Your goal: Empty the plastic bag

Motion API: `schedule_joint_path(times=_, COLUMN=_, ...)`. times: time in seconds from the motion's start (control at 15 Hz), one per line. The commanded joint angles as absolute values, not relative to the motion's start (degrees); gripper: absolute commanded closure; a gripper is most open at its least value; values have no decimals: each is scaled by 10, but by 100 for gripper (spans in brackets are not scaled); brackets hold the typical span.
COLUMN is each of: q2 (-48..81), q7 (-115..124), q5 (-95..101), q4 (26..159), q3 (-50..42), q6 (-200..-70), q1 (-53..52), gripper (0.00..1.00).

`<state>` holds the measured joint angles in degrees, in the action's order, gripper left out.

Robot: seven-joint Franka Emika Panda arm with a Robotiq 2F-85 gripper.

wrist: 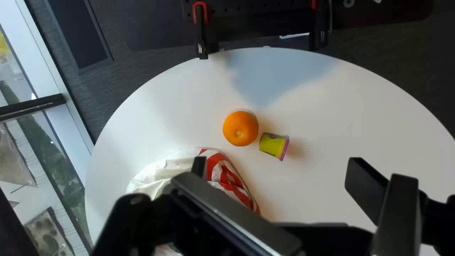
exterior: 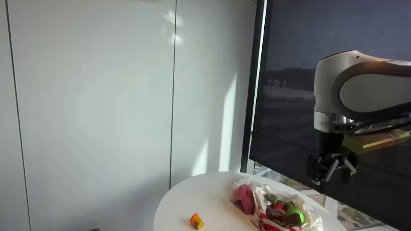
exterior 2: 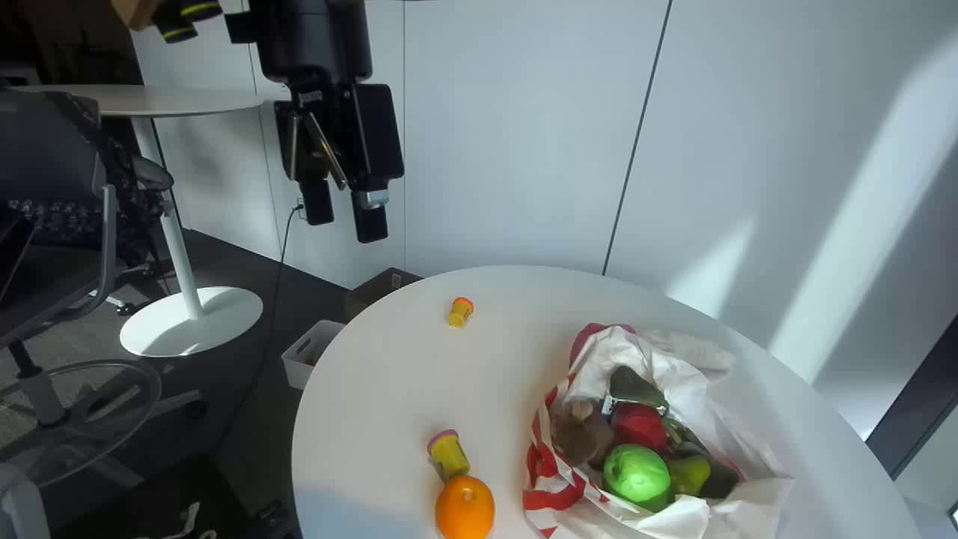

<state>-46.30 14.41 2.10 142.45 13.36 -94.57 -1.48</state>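
Observation:
The plastic bag, whitish with red stripes, lies on the round table with its mouth spread wide. Inside it I see a bright green fruit, a red item, a brown soft item and a dark green piece. A pink item shows at the bag's side in an exterior view. High above the table, apart from everything, my gripper hangs with its fingers wide apart and nothing between them. In the wrist view one finger covers much of the bag.
On the white table an orange sits close to a yellow tub with a pink lid. Farther off stands a small yellow tub with a red-orange lid. A wall and a window border the table; a white bin is on the floor.

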Motion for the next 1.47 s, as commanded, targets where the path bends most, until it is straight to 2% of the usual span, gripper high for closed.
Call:
schedule_joint_path(times=0.0, q2=-461, q7=149, q5=25, q4=1421, q3=128, q6=-945, q1=-23, gripper=0)
schedule_joint_path(times=0.8, q2=-431, q7=150, q5=34, q4=1439, q3=126, q6=-976, q1=-14, gripper=0)
schedule_joint_path(times=1.4, q2=-237, q7=164, q5=135, q4=1497, q3=58, q6=-1220, q1=64, gripper=0)
